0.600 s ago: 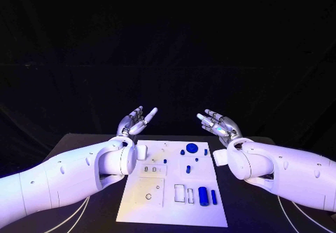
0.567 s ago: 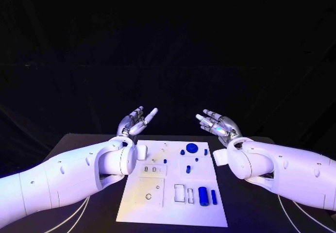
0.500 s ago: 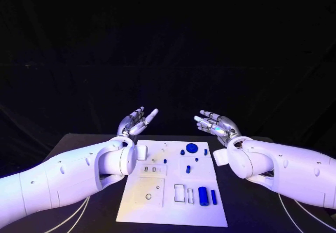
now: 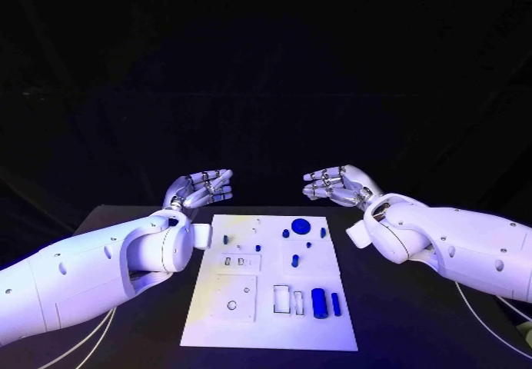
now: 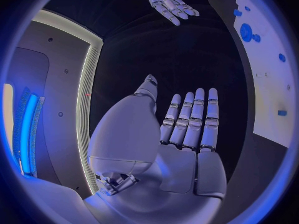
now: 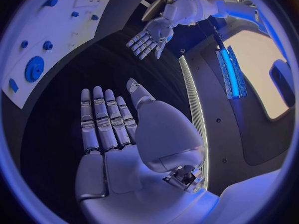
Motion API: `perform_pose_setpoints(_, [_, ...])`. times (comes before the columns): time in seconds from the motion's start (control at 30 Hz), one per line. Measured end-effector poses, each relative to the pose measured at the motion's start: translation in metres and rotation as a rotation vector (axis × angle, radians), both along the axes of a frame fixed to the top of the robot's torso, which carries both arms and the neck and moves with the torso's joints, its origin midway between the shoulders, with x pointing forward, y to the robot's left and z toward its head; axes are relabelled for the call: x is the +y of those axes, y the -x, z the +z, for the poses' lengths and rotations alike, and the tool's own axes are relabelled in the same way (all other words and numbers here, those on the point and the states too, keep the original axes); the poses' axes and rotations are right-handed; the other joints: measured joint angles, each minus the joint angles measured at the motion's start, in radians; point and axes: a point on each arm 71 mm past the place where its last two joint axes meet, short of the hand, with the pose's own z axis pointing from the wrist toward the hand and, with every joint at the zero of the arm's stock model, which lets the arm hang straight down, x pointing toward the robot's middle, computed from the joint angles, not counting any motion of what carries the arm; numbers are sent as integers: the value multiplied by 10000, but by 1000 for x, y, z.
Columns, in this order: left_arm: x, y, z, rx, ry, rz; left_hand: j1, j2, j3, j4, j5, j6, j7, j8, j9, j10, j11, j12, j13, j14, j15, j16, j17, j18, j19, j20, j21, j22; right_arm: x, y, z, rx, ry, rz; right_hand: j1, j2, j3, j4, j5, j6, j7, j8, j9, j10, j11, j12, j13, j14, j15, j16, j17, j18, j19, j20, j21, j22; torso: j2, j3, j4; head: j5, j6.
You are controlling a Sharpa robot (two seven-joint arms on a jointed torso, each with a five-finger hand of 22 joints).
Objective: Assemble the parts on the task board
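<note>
The white task board (image 4: 250, 307) lies in the middle of the black table, also seen as task board (image 5: 274, 94) and task board (image 6: 37, 45). Small blue parts rest on it: a round disc (image 4: 300, 225), a thick cylinder (image 4: 319, 302), a thin peg (image 4: 334, 304) and several small pegs. My left hand (image 4: 200, 187) hovers above the table behind the board's far left corner, fingers half curled, holding nothing; my left hand (image 5: 181, 129) shows an empty palm. My right hand (image 4: 336, 185) hovers behind the far right corner, also empty, as my right hand (image 6: 112, 129) shows.
Black table (image 4: 421, 323) surrounds the board on both sides, with cables along its edges. My white forearms reach over the table on either side of the board. Dark curtain stands behind.
Both hands have tipped forward, fingers now pointing toward each other rather than upward. The camera view has shifted slightly. No part moved.
</note>
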Motion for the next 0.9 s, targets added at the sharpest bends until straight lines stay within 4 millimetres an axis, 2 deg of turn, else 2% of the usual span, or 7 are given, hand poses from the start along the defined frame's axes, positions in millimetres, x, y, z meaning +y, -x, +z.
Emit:
perform_pose_setpoints(0.13, [3,3,8,-163,10,-324,245,140,-20,-220,0,664,161,54,0,829,-133,38,0,870,-189,105,131,-1,664,-101,265,68,1,-2,7,-619,957,266,14,-14,211,-268,0,591,156,0,0,632,-163,0,9,754,-203,48,67,-1,534,-156,308,99,153,-16,23,-59,6])
perform_pose_setpoints(0.2, [6,5,12,-227,-8,-460,324,220,-49,-310,0,942,153,95,-12,1189,-196,37,0,1256,-282,158,196,152,994,-179,411,95,0,-4,12,-912,1466,338,13,-16,345,-402,0,877,189,0,12,961,-251,-76,14,1167,-322,48,121,1,829,-250,494,165,238,-27,37,-88,18])
perform_pose_setpoints(0.37, [4,14,21,-362,36,-921,457,273,-86,-461,0,1275,79,94,-65,1638,-282,38,-34,1759,-393,160,288,152,1416,-322,565,118,-1,-9,20,-1493,2708,457,-112,-217,611,-712,98,1396,36,0,27,1613,-450,-176,49,2069,-606,195,328,0,1447,-531,969,373,484,-54,84,-167,57])
perform_pose_setpoints(0.43, [2,19,26,-417,78,-1117,611,294,-146,-597,-1,1528,57,94,-113,1946,-335,17,-70,2115,-468,160,357,155,1743,-408,693,135,-1,-10,23,-1718,3281,519,-188,-294,691,-830,157,1549,-52,0,34,1848,-534,-237,67,2458,-736,278,448,148,1743,-668,1238,507,581,-67,110,-200,76])
perform_pose_setpoints(0.7, [-5,33,45,-691,299,-1743,610,296,-186,-637,-1,1585,54,93,-136,2009,-361,-61,-86,2200,-488,160,374,153,1819,-440,708,135,9,-13,30,-2485,5506,759,-463,-670,795,-1099,369,2047,-301,-59,54,2253,-801,-391,158,4305,-1254,1020,1263,152,3053,-1258,2692,1302,1056,-152,226,-343,242])
perform_pose_setpoints(0.8, [-8,37,48,-732,358,-1896,610,296,-186,-636,-1,1584,54,93,-151,2009,-361,-84,-97,2200,-488,160,384,153,1819,-440,708,134,14,-13,29,-2693,6169,843,-731,-938,740,-1155,505,2301,-483,-201,75,1866,-1017,-230,357,5055,-1569,2566,2697,153,3933,-1667,4217,2279,1206,-183,270,-376,295])
perform_pose_setpoints(0.9, [-10,41,51,-766,417,-2026,610,296,-213,-664,-1,1584,55,52,-161,2009,-361,-126,-98,2200,-488,130,384,153,1818,-440,708,134,17,-14,29,-2898,6805,893,-727,-934,739,-1155,505,2316,-498,-205,85,1637,-1090,-20,496,5087,-1603,3765,3561,153,4349,-1730,5291,3390,1381,-215,310,-420,360])
